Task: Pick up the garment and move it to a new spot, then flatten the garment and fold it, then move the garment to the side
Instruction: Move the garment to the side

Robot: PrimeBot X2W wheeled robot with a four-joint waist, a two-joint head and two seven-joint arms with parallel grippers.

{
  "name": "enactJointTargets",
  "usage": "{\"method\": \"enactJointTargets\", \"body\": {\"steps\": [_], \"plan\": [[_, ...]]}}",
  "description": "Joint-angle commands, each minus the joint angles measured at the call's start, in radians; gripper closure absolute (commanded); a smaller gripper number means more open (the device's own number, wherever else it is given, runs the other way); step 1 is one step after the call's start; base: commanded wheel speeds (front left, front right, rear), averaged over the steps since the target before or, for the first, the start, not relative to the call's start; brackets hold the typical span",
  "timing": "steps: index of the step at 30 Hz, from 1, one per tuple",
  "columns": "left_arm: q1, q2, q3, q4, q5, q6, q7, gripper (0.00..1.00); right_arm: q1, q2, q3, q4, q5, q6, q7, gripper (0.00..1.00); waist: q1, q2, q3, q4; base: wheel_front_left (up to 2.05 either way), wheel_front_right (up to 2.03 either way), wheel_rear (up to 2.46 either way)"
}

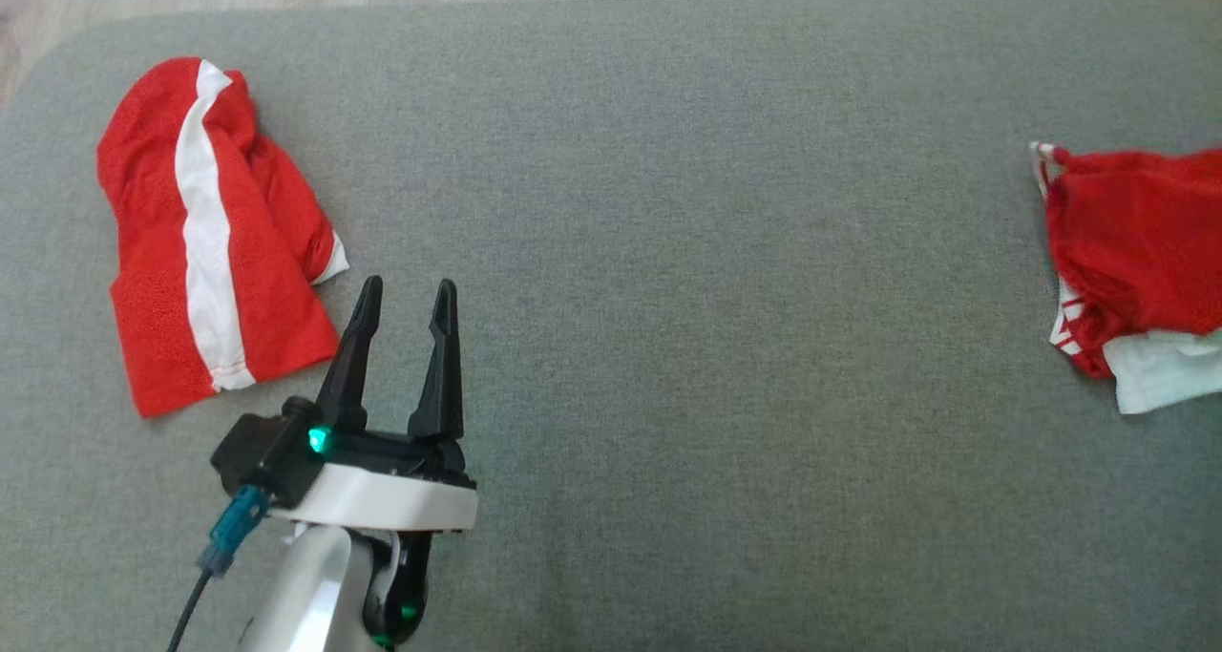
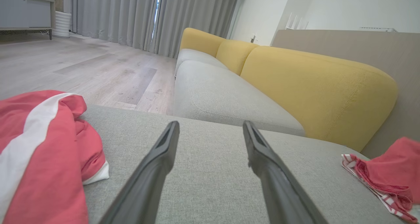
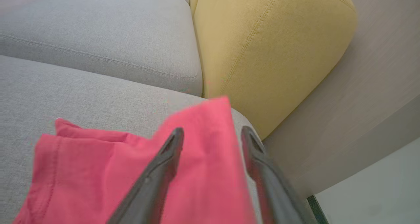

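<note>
Rightward, red garment [image 1: 1136, 241] (partly out of frame), lengthwise near-to-far.

On the cushion [image 1: 668, 251], one garment [image 1: 205, 241] lies at the left, a second garment [image 1: 1136, 261] at the right edge. A sofa [image 2: 213, 89] stands behind.

The left garment [image 1: 205, 241] is red with a broad white stripe, the right garment [image 1: 1136, 251] red with white edging, the cushion [image 1: 716, 347] grey, the backrest [image 2: 311, 86] mustard yellow.
</note>
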Motion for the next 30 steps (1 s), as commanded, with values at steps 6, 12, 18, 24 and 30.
{"method": "enactJointTargets", "body": {"steps": [6, 12, 18, 24, 30], "plan": [[-0.006, 0.014, 0.034, -0.024, -0.005, -0.006, -0.008, 0.00, 0.025, 0.018, -0.015, -0.085, -0.012, 0.007, -0.013, 0.00, 0.0000, 0.0000, -0.028, -0.002, 0.00, 0.00, 0.00], [0.008, 0.011, 0.045, -0.026, -0.006, -0.006, -0.008, 0.00, 0.025, 0.114, 0.003, -0.211, 0.014, 0.007, -0.034, 0.00, 0.0000, 0.0000, -0.067, -0.007, 0.00, 0.00, 0.00], [0.024, 0.008, 0.056, -0.030, -0.004, -0.006, -0.008, 0.00, 0.069, 0.217, 0.035, -0.350, 0.051, 0.007, -0.037, 0.00, 0.0000, 0.0000, -0.104, -0.008, 0.00, 0.00, 0.00], [0.047, 0.003, 0.069, -0.031, -0.001, -0.006, -0.008, 0.00, 0.188, 0.347, 0.061, -0.479, 0.088, 0.007, -0.053, 0.00, 0.0000, 0.0000, -0.143, 0.004, 0.00, 0.00, 0.00], [0.079, -0.001, 0.078, -0.031, 0.003, -0.006, -0.008, 0.00, 0.322, 0.440, 0.076, -0.515, 0.105, 0.007, -0.096, 0.00, 0.0000, 0.0000, -0.171, 0.017, 0.00, 0.00, 0.00]]}}
